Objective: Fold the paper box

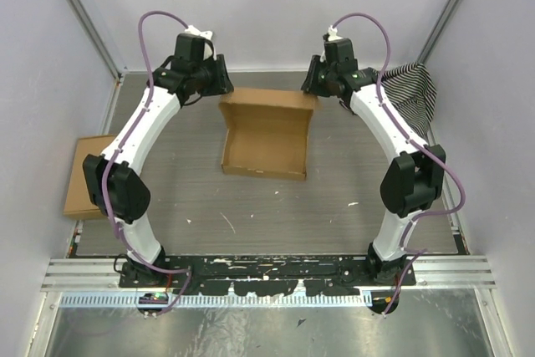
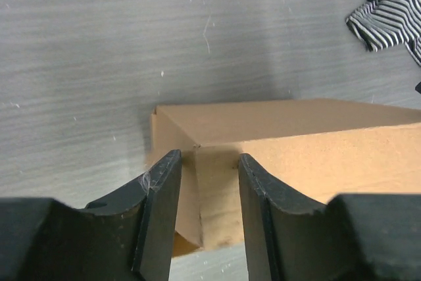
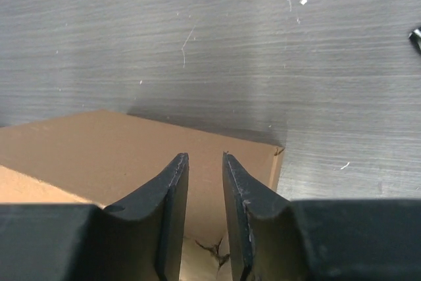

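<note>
The brown paper box (image 1: 266, 144) lies in the middle of the table, its tray open toward me and its far panel raised. My left gripper (image 1: 224, 89) is at the box's far left corner. In the left wrist view the left gripper (image 2: 209, 159) is open, its fingers straddling a corner flap of the box (image 2: 296, 143); I cannot tell if they touch it. My right gripper (image 1: 311, 85) is at the far right corner. In the right wrist view the right gripper (image 3: 204, 157) is narrowly open just above the box's panel (image 3: 99, 149), with nothing between the fingers.
A black-and-white striped cloth (image 1: 414, 94) lies at the far right by the wall, and also shows in the left wrist view (image 2: 391, 4). A flat oblong cardboard piece (image 1: 88, 175) lies at the left edge. Grey walls enclose the table (image 1: 251, 215).
</note>
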Tool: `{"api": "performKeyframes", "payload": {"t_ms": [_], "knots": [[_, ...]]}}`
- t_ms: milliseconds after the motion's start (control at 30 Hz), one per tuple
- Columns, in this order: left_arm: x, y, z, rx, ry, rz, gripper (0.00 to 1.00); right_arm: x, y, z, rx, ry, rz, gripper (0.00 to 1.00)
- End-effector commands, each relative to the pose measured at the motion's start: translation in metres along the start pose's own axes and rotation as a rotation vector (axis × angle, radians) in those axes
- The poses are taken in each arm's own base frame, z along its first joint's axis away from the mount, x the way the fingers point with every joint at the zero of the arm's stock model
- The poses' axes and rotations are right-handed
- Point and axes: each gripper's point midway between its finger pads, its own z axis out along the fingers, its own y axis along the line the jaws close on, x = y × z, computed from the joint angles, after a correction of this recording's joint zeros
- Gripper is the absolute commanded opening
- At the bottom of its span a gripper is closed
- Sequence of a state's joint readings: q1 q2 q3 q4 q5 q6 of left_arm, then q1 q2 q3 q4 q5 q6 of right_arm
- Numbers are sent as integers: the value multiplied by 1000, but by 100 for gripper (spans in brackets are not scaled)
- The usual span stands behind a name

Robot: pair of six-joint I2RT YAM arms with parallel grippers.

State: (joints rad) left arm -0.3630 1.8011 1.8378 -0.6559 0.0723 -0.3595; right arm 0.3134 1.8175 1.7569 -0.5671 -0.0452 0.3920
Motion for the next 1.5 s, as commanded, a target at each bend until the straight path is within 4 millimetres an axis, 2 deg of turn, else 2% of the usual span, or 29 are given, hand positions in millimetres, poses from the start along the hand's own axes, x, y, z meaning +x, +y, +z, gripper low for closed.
{"api": "performKeyframes", "payload": {"t_ms": [0, 200, 433, 600, 733, 867, 1000, 1167, 1300, 1467], "knots": [[23, -6, -13, 45, 52, -36, 46, 6, 13, -20, -66, -1, 10, 33], [51, 0, -11, 46, 90, -79, 47, 28, 5, -19, -50, 47, 26, 35], [56, -6, -2, 79, 132, -105, 50, 28, 16, -14, -100, 73, 69, 39], [61, -9, 4, 98, 172, -113, 49, 31, 25, -11, -146, 101, 79, 40], [66, -7, -1, 90, 187, -106, 47, 36, 27, -9, -164, 124, 78, 40], [73, 3, -14, 44, 199, -73, 47, 45, 31, -9, -186, 154, 73, 38], [86, 13, -26, 5, 236, -50, 48, 65, 34, -9, -174, 199, 49, 36], [91, 14, -29, 3, 231, -67, 47, 86, 32, -8, -130, 227, 34, 36], [92, 13, -26, 7, 239, -71, 47, 79, 19, -6, -45, 183, 58, 36], [90, 12, -28, 13, 242, -60, 46, 56, 18, -6, -16, 119, 57, 36]]}}
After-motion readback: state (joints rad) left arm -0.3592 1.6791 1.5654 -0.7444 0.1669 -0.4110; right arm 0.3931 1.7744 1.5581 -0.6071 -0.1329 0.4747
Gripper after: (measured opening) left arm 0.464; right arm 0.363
